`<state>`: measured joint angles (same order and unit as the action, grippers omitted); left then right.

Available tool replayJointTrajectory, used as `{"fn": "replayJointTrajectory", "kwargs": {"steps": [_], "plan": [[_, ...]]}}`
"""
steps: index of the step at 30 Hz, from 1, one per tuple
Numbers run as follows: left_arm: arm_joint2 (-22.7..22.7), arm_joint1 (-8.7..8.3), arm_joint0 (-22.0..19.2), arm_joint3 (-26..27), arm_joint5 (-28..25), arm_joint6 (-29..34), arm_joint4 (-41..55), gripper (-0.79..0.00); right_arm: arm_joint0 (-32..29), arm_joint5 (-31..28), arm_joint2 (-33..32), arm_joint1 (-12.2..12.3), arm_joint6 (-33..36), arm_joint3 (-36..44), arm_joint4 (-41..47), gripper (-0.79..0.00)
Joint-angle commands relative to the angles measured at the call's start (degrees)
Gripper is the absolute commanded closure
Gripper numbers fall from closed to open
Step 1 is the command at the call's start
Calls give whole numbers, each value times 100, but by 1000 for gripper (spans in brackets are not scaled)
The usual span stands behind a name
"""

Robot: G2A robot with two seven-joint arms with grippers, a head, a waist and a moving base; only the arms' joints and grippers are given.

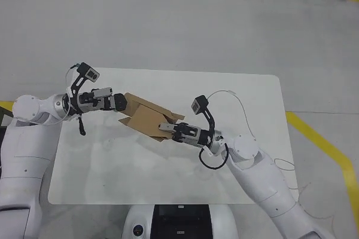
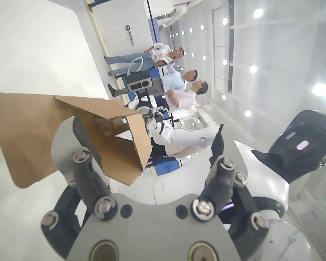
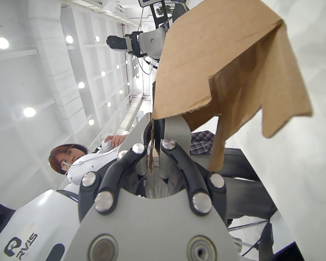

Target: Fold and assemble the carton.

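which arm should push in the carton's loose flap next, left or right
Left, probably. The left gripper is open at one end of the carton, fingers free to push. The right gripper is shut on a panel edge, so it serves as the anchor.

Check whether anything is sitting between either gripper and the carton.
Nothing visible does. The right gripper is shut on an edge of the carton. The left gripper is open right at the carton's other end, with no other object between them.
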<state>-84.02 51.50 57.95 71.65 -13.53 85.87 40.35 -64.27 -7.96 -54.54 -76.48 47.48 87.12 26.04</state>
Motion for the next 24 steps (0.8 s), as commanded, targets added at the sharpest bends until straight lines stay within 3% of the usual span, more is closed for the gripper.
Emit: {"fn": "replayJointTrajectory", "kwargs": {"steps": [1, 16, 24], "plan": [[60, -8, -65, -53, 159, 210, -50, -785, 14, -5, -48, 7, 146, -37, 142, 0], [894, -164, -212, 180, 498, 213, 269, -785, 109, 168, -45, 28, 484, -71, 196, 0], [1263, -363, -263, 361, 651, 213, 548, -785, 164, 207, -40, 16, 454, -148, 321, 0]]}}
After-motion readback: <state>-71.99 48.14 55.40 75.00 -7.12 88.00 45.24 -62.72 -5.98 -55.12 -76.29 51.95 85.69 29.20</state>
